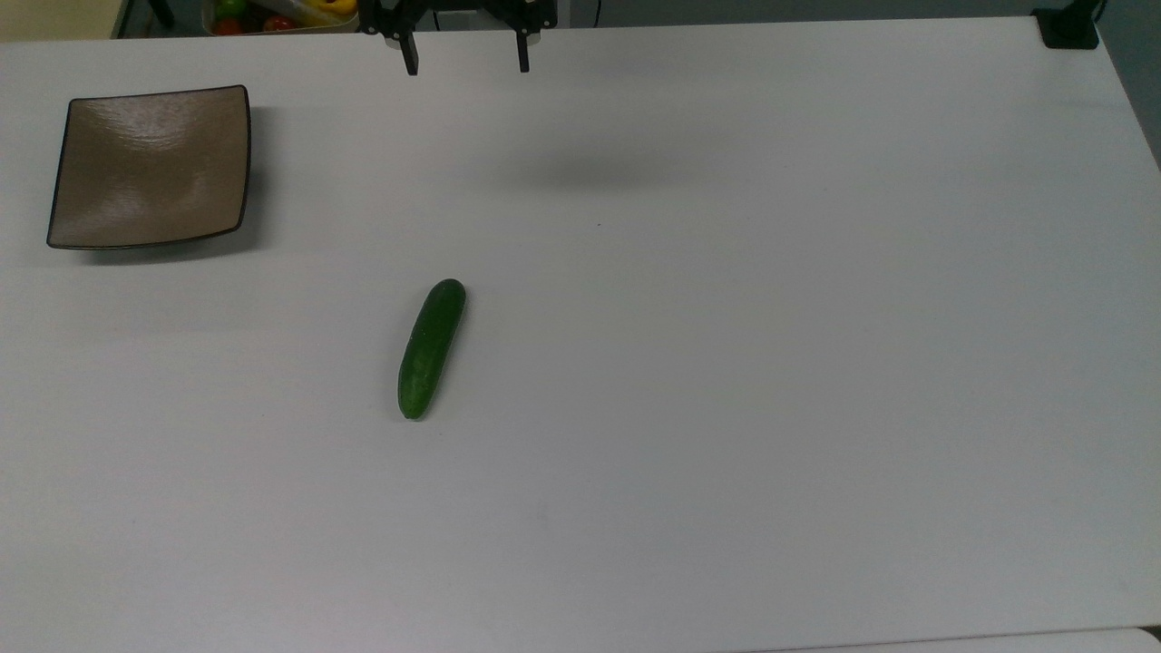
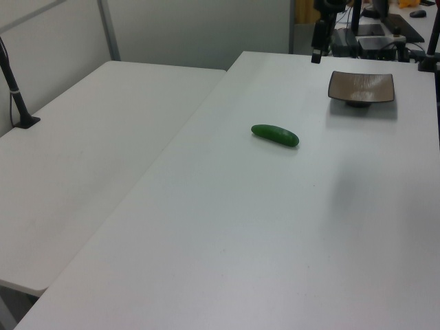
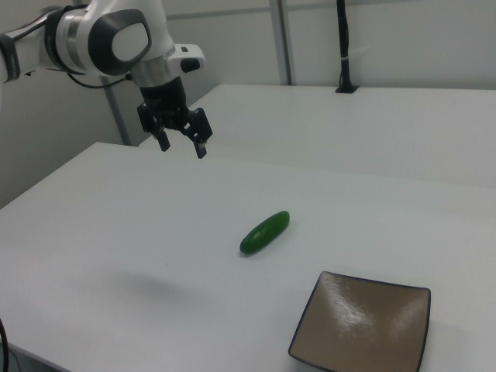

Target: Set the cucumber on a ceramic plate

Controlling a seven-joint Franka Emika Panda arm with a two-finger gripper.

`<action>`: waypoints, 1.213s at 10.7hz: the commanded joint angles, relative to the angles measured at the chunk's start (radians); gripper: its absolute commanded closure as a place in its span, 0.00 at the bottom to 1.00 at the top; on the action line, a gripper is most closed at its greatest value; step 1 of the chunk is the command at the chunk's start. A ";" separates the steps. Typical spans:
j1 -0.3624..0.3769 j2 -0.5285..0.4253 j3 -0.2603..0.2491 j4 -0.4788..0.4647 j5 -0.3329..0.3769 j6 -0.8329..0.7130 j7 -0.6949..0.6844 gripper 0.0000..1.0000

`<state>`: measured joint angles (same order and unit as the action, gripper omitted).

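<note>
Here's the claw (image 3: 182, 145), hanging high above the bench (image 1: 726, 363) with its two fingers spread wide and nothing between them. This reads as the very opening of the job: the reach for the cucumber (image 1: 432, 348) has not yet begun.

The cucumber lies flat on the bench, well apart from the claw. In the right view it sits below the claw and off to the right view's right; in the top view it is straight down the frame from the fingers, nearly in line with them. Nothing is touching it.

The ceramic plate (image 1: 150, 168) sits farther off, out to the top view's left of the claw and well clear of the cucumber. It holds nothing; its glossy brown face is bare.

What the next move calls for, by my reckoning: carry the claw over the cucumber's middle, turn the fingers to straddle its narrow width rather than its length, then come down and close. It is smooth and rounded, so an off-centre pinch could let it roll or squirt out. After that comes a lift and a carry across to the plate.
</note>
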<state>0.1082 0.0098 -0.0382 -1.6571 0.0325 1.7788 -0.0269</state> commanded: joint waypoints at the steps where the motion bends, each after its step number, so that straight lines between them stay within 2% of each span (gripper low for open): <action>1: 0.016 -0.016 -0.019 -0.004 0.021 0.011 -0.002 0.00; 10: 0.001 0.013 -0.019 -0.003 0.014 0.019 -0.014 0.00; 12: -0.016 0.044 -0.019 -0.003 0.007 0.062 -0.010 0.00; 13: -0.028 0.076 -0.019 -0.003 0.009 0.133 -0.004 0.00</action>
<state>0.0932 0.0391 -0.0479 -1.6553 0.0325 1.8057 -0.0267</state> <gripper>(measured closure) 0.000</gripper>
